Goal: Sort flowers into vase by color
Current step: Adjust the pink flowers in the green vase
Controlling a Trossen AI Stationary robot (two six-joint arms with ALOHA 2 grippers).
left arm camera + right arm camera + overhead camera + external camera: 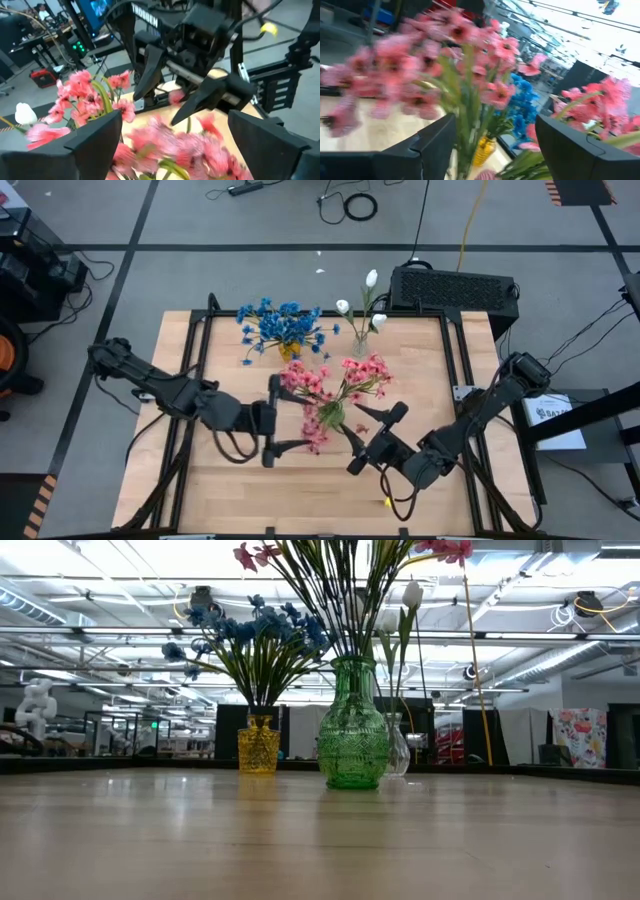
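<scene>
On the table (pixel 200 490), the left claw (pixel 272 420) and the right claw (pixel 372 438), both spread and holding nothing, flank the pink flowers (pixel 340 380) in the green vase (pixel 353 730) between them, with blue flowers (pixel 283 325) and white flowers (pixel 362 305) beyond.

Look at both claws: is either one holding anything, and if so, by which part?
Nothing is held. The left claw and the right claw are both open, one on either side of the pink flowers, and neither is closed on a stem.
</scene>
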